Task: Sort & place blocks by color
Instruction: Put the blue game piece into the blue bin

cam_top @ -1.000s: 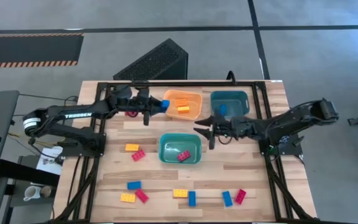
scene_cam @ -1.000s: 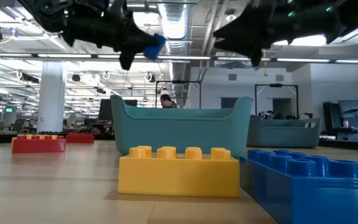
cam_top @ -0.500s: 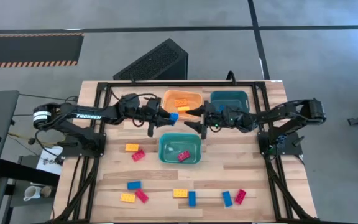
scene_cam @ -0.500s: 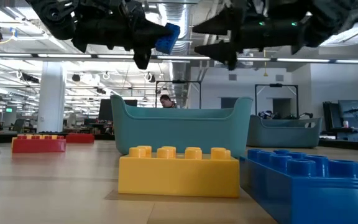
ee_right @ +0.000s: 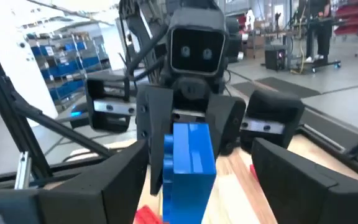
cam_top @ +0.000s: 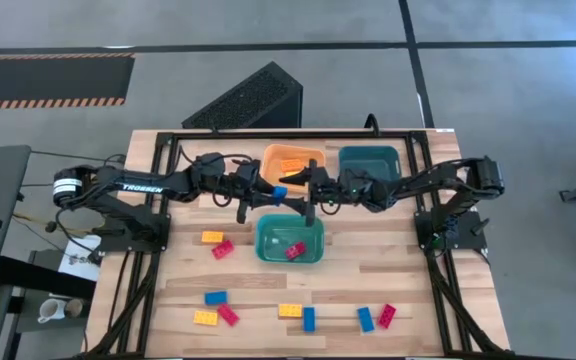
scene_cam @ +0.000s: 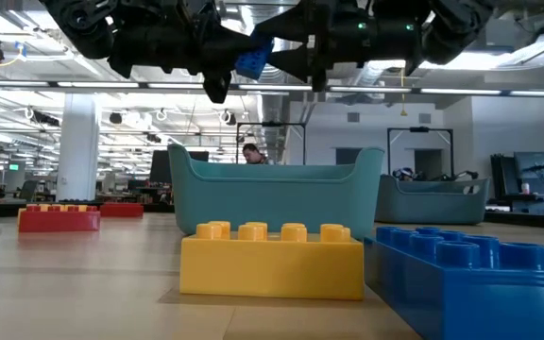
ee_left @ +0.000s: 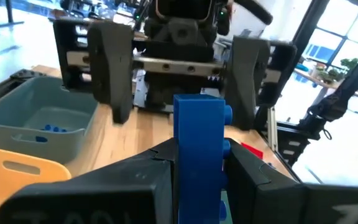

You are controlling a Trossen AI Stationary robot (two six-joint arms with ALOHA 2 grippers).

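Right gripper (cam_top: pixel 306 190) advanced; jaws now flank blue block (cam_top: pixel 279 191).

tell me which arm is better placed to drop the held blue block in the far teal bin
Right. The left gripper holds the blue block, but the open right gripper faces it with fingers either side, ready to take it, and its arm reaches from the side of the far teal bin.

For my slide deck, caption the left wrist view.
Left tool holds a blue block upright before the open right tool.
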